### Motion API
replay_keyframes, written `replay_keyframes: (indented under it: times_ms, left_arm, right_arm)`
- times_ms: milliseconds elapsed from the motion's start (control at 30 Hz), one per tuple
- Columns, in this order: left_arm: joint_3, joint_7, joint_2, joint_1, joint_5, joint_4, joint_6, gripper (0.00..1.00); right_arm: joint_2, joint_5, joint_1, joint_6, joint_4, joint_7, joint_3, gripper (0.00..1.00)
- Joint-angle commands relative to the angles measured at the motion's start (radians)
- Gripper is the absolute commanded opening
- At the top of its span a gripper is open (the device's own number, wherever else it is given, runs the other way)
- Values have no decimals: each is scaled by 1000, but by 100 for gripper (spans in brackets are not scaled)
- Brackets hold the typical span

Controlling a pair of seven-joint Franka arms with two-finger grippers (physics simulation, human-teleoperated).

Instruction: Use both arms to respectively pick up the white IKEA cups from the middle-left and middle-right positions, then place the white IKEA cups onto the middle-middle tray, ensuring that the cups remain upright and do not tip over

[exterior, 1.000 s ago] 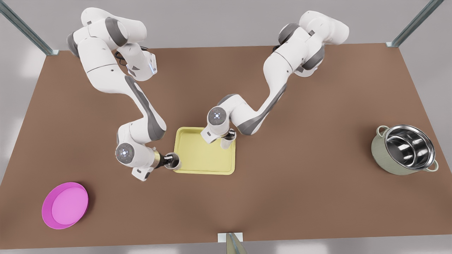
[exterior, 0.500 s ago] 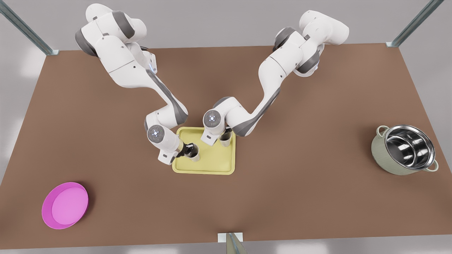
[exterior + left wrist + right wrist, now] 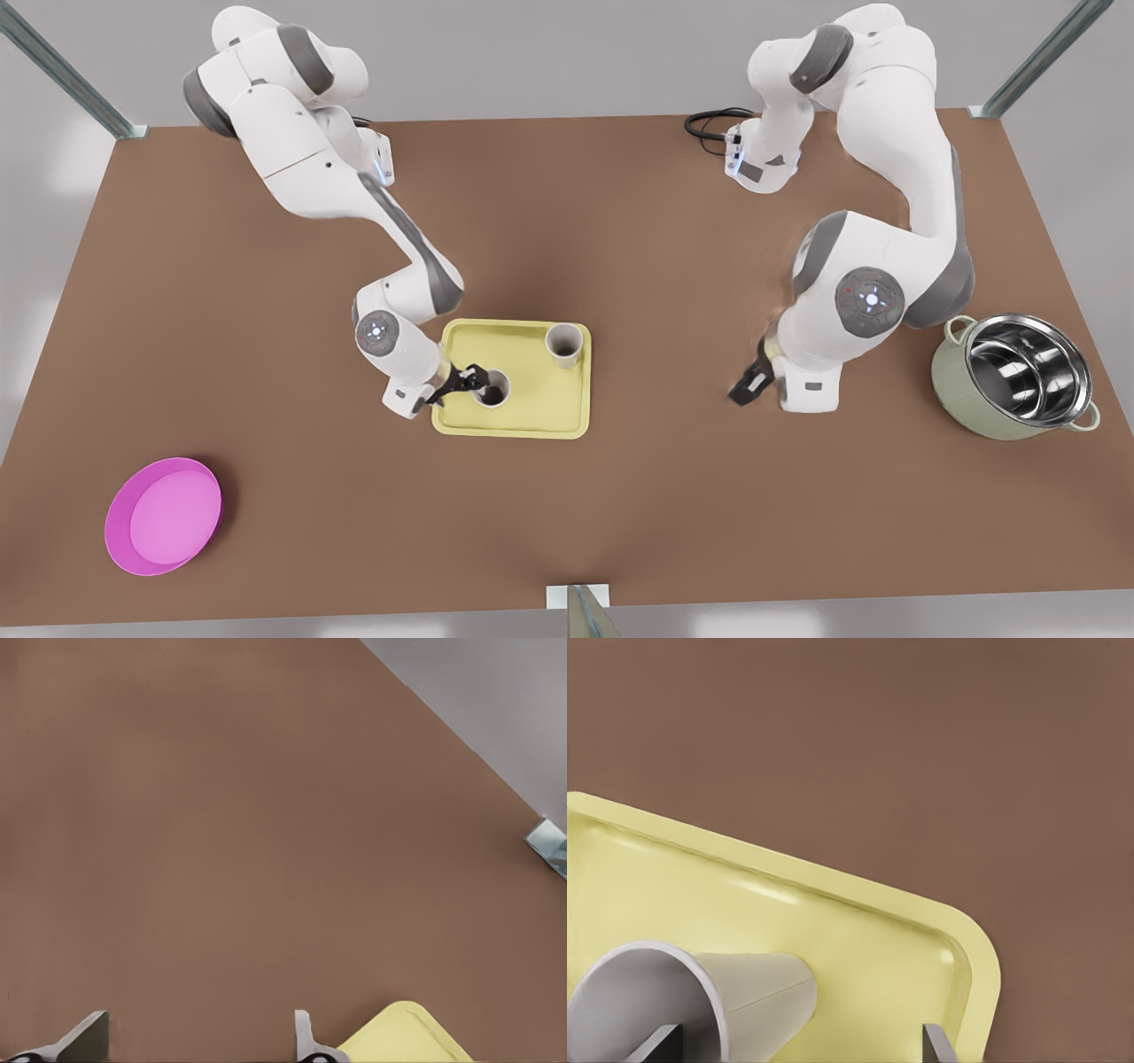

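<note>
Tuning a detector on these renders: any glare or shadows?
Front view: bright glare inside the green pot, a soft shadow on the table by the tray. Right wrist view: faint sheen along the tray's rim. Left wrist view: flat, even light.

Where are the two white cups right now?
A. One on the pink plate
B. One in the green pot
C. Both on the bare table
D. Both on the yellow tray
D: the nearer white cup and the farther white cup both stand upright on the yellow tray.
</note>
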Motion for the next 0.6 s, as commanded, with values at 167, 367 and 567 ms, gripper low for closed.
replay_keyframes:
  times_ms: [167, 367, 567]
  left_arm:
    - [238, 1030, -337, -5, -83, -401, -14, 100]
    - [232, 1030, -337, 11, -123, -401, -51, 100]
    - [228, 1030, -337, 16, -135, -400, -56, 100]
  right_arm:
    - [-112, 2, -49, -717, 304, -20, -26, 100]
    - [-251, -250, -175, -973, 479, -160, -81, 100]
    - [-500, -175, -226, -964, 247, -137, -86, 100]
